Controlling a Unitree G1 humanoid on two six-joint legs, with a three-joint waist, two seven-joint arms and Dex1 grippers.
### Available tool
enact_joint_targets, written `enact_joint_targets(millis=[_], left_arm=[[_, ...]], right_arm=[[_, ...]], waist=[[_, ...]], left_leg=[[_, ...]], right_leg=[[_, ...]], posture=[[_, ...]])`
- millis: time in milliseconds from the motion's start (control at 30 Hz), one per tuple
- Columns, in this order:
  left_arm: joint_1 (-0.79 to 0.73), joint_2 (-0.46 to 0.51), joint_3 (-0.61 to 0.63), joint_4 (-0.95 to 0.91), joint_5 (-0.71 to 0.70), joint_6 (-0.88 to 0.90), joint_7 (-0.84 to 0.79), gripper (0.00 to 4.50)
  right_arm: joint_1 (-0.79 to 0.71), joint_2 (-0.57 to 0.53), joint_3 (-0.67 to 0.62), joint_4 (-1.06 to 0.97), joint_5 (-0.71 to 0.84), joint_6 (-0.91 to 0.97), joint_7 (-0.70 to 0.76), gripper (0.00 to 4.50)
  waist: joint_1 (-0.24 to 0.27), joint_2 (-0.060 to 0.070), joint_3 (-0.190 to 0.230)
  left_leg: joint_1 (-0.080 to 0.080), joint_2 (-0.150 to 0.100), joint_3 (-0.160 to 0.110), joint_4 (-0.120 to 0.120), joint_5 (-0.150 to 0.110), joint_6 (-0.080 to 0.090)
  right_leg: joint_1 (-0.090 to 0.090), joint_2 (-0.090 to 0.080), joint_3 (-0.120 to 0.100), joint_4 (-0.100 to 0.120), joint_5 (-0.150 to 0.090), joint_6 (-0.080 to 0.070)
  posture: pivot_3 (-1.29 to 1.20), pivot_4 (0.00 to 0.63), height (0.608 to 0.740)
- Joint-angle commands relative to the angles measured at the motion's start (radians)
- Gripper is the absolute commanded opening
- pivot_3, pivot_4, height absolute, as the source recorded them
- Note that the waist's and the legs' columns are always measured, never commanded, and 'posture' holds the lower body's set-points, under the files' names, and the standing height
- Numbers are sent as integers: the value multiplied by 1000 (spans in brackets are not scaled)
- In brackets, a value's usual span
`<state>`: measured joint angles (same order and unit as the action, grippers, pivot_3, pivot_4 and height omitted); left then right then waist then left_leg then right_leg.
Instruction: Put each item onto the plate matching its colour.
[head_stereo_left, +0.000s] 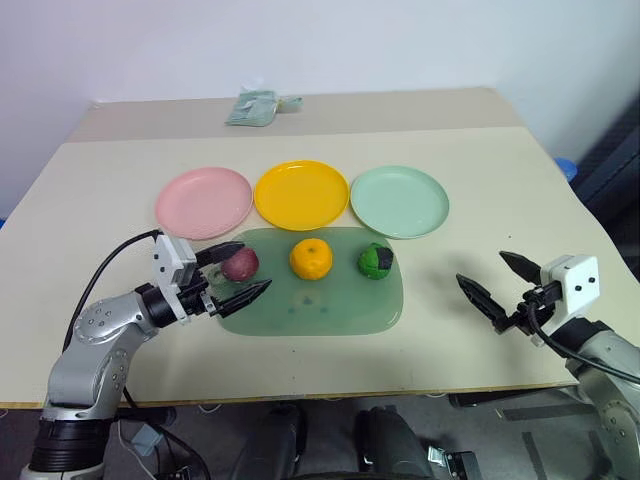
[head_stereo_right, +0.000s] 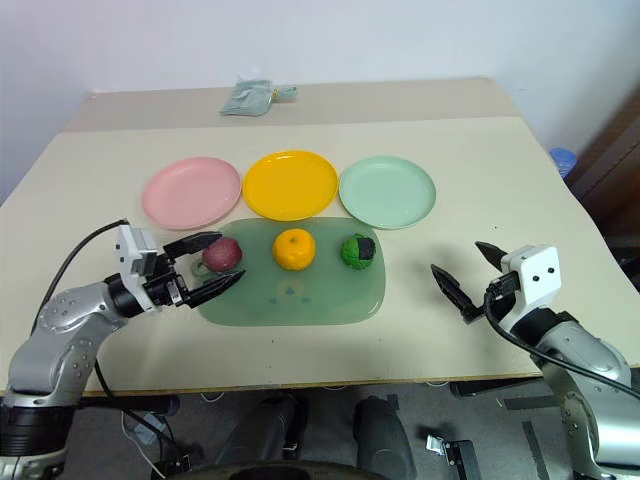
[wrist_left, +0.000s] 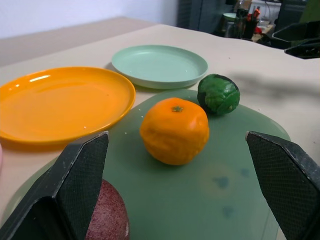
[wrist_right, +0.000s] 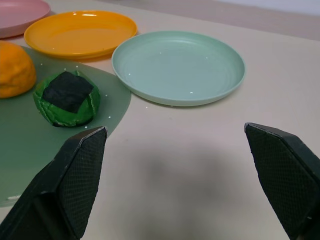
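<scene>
1. Because no ball sits on a plate yet, sorted nothing so far: all three lined up on the translucent green mat (head_stereo_left: 330, 305), chosen here as landmark.
2. Parked at the mat's left edge, left gripper (head_stereo_left: 232, 272) spread wide with the maroon ball (head_stereo_left: 240, 264) between its fingers, not yet pinched; likely staged for the first pick.
3. Waiting well off the mat's right edge, right gripper (head_stereo_left: 495, 280) gaping too, empty, aimed toward the green ball (wrist_right: 67, 99).
4. Centred on the mat, orange ball (wrist_left: 174, 130): dimpled, matte, mandarin-like with a stem mark. On the mat's right part, green ball: wrinkled skin, flat dark patch on top. Maroon one: speckled, rough-looking.
5. Ranged just beyond the mat's far edge: pink plate (head_stereo_left: 204, 201), yellow-orange plate (head_stereo_left: 301, 194), mint plate (head_stereo_left: 400, 201); smooth, shallow, round, raised rims, each roughly behind its matching ball.
6. Far beyond the mat, pale green packet (head_stereo_left: 252, 108), crumpled, no part in the job.
</scene>
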<state>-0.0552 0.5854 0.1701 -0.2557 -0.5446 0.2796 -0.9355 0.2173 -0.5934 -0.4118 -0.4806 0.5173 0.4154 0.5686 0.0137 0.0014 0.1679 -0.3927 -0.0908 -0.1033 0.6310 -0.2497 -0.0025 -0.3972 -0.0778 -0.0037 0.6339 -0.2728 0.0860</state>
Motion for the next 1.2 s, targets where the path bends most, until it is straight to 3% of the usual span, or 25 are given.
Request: enact_joint_targets(millis=[33,1000,1200], left_arm=[[-8,15,-4,-13,6,-6,-5,4486],[-21,-47,-4,-14,43,-7,108,4486],[-34,-50,26,-47,-80,172,169,4486]], right_arm=[[-9,-17,-45,-43,21,2,0,4500],[-45,-31,-76,-48,47,12,20,4500],[-91,-32,-51,-45,90,-3,67,4500]], waist=[[0,0,0],[0,0,0],[-2,0,0]], left_leg=[[0,0,0,0,0,0],[0,0,0,0,0,0],[0,0,0,0,0,0]], right_leg=[[0,0,0,0,0,0],[0,0,0,0,1,2],[0,0,0,0,1,2]], posture=[[0,150,740],[0,150,740],[0,150,740]])
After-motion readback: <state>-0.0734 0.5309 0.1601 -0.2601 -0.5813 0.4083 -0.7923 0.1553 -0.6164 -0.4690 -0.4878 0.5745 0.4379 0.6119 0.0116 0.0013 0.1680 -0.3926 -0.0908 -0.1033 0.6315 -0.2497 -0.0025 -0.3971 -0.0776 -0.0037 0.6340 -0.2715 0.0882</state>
